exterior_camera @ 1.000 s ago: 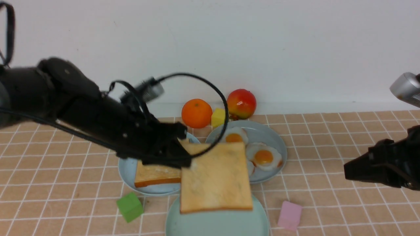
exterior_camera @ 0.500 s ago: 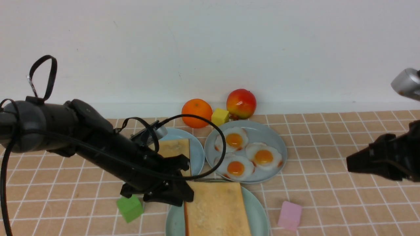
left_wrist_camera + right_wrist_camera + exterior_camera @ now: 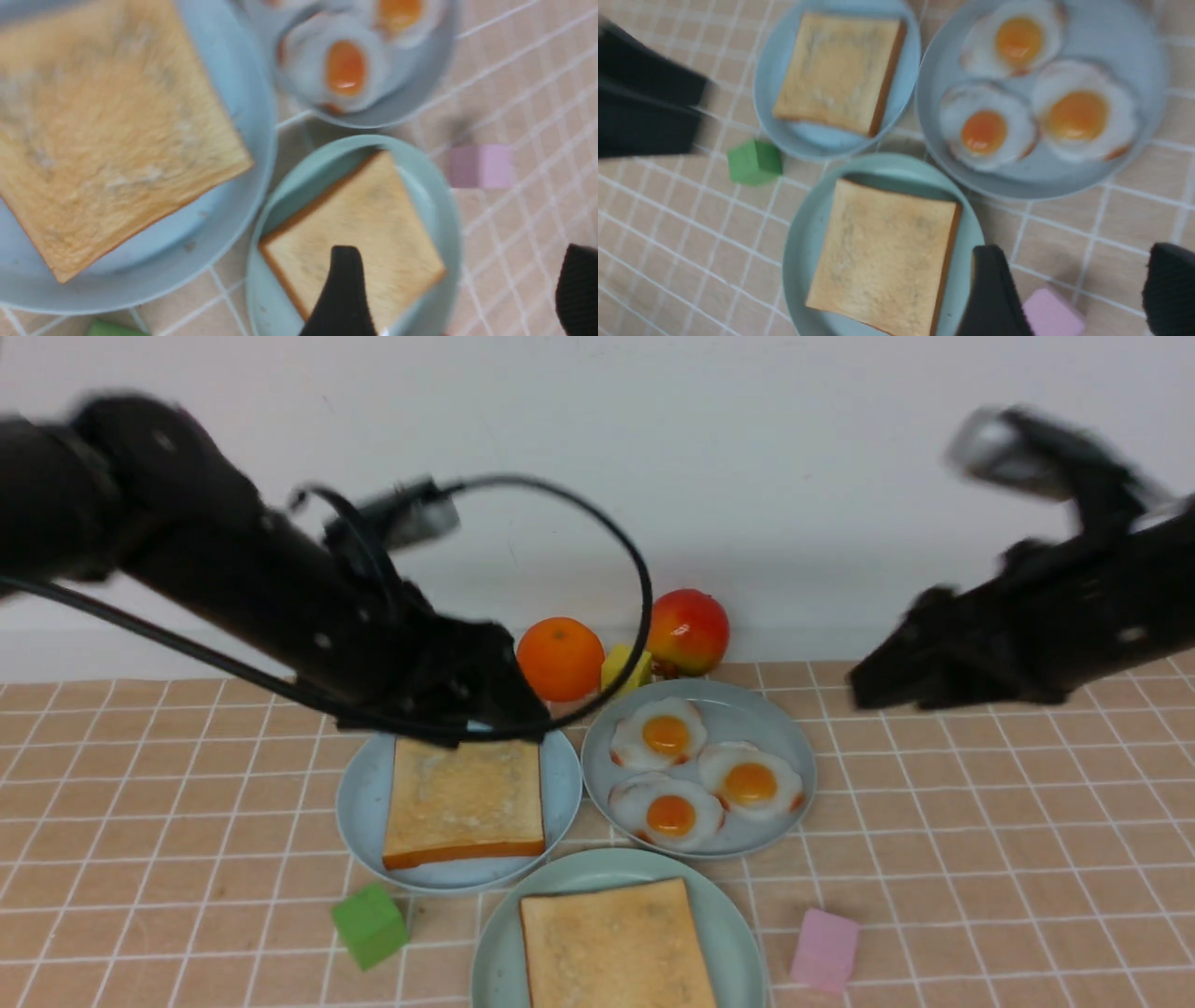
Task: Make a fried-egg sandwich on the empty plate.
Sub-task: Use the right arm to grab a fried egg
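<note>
The mint-green plate (image 3: 738, 933) sits at the front centre with one toast slice (image 3: 611, 947) flat on it, also seen in the right wrist view (image 3: 882, 252). A second toast slice (image 3: 464, 798) lies on the light sky-blue plate (image 3: 359, 812). Three fried eggs (image 3: 750, 782) lie on the grey-blue plate (image 3: 789, 737). My left gripper (image 3: 499, 709) is open and empty, raised over the far rim of the sky-blue plate. My right gripper (image 3: 868, 686) is open and empty, raised to the right of the egg plate.
An orange (image 3: 560, 658), a yellow cube (image 3: 624, 670) and a red-yellow fruit (image 3: 687, 631) stand by the back wall. A green cube (image 3: 371, 924) lies left of the mint plate and a pink cube (image 3: 824, 950) lies right of it.
My left gripper let go of the toast on the mint plate, then rose and drew back. My right arm rose and swung left toward the egg plate.
</note>
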`<state>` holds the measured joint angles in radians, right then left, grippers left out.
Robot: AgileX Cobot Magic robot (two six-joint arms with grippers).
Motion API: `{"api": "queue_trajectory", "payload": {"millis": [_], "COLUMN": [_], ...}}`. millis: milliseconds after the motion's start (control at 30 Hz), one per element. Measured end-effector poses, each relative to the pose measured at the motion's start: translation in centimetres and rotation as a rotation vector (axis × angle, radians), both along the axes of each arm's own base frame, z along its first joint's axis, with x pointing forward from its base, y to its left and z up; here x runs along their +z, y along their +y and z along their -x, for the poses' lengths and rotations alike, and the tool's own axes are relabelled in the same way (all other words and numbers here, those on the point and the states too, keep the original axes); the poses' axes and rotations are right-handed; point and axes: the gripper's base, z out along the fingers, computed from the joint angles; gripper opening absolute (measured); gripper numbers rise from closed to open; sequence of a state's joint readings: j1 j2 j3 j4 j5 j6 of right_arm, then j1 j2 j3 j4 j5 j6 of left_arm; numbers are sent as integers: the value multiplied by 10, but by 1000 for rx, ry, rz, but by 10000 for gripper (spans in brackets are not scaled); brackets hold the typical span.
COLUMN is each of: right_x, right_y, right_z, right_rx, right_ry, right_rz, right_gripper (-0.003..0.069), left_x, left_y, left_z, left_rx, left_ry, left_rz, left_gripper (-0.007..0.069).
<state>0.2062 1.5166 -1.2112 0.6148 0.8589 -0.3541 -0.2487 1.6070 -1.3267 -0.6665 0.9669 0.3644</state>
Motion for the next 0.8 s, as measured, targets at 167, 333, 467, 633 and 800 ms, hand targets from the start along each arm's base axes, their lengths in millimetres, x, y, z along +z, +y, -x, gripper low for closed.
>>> {"api": "queue_trajectory", "payload": {"millis": [167, 333, 467, 633, 800], "right_x": [-33, -42, -53, -80, -85], "right_y": [9, 16, 42, 80, 83], "right_z": [-39, -70, -82, -89, -108], "right_rx": [36, 37, 101, 175, 214], "right_ry": [73, 99, 109, 154, 134], "right_rz": [88, 133, 169, 217, 308], "right_gripper": [459, 459, 459, 459, 445], "left_x": [30, 29, 20, 7, 4], "left_y": [6, 11, 15, 22, 25], "left_z": [38, 73, 95, 101, 97], "left_rx": [-123, -187, -211, -205, -157], "left_ry": [-62, -92, -92, -95, -110], "left_rz": [-4, 28, 31, -37, -105], "left_gripper": [432, 229, 25, -13, -13]}}
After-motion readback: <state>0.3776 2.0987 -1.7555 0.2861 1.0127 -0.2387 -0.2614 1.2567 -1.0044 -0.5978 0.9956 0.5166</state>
